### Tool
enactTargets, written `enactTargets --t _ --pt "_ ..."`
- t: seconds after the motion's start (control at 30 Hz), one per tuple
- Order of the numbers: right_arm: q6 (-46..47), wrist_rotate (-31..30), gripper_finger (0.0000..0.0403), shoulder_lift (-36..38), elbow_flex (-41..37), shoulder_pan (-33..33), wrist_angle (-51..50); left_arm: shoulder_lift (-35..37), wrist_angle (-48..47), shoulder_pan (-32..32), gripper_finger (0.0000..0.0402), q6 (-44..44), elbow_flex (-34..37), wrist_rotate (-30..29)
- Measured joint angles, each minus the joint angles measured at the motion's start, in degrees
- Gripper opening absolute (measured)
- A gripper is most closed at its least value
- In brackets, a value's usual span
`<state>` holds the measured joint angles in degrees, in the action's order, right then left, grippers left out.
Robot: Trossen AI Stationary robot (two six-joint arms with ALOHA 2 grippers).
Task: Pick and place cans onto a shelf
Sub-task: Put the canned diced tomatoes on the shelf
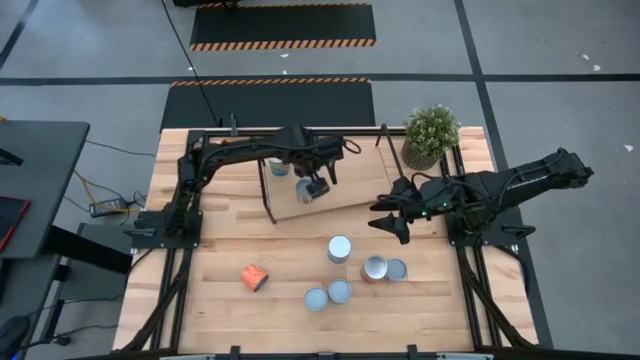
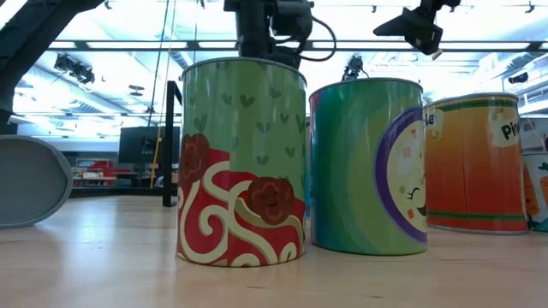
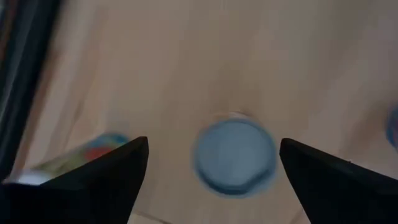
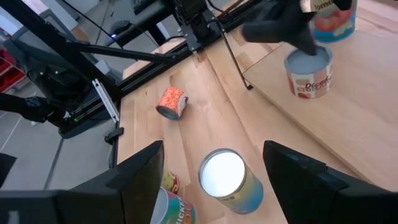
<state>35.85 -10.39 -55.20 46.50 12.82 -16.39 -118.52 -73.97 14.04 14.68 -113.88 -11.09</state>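
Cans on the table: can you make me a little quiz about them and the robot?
1. True or false: the orange can lies on its side.
2. The right gripper hangs open above: A) the plant, B) a can on the table, C) the floor.
3. The left gripper hovers open over the shelf. How many cans stand on it?
Key: 1 true; 2 B; 3 two.
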Motion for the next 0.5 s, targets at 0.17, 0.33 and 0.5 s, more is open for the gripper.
enactTargets --t 0.17,0.33,0.5 --pt "-0.26 0.00 0.0281 0.00 0.00 0.04 0.58 -0.05 -0.63 1.30 0.0369 13.61 1.87 4.70" --pt "-0.08 0.00 0.0281 0.00 0.00 0.04 0.93 -0.15 -0.83 1.90 0.0369 16.95 5.52 10.70" --pt "-0.18 0.02 0.0281 -0.02 0.00 0.04 1.39 -0.20 -0.98 1.76 0.0369 16.56 6.49 10.73"
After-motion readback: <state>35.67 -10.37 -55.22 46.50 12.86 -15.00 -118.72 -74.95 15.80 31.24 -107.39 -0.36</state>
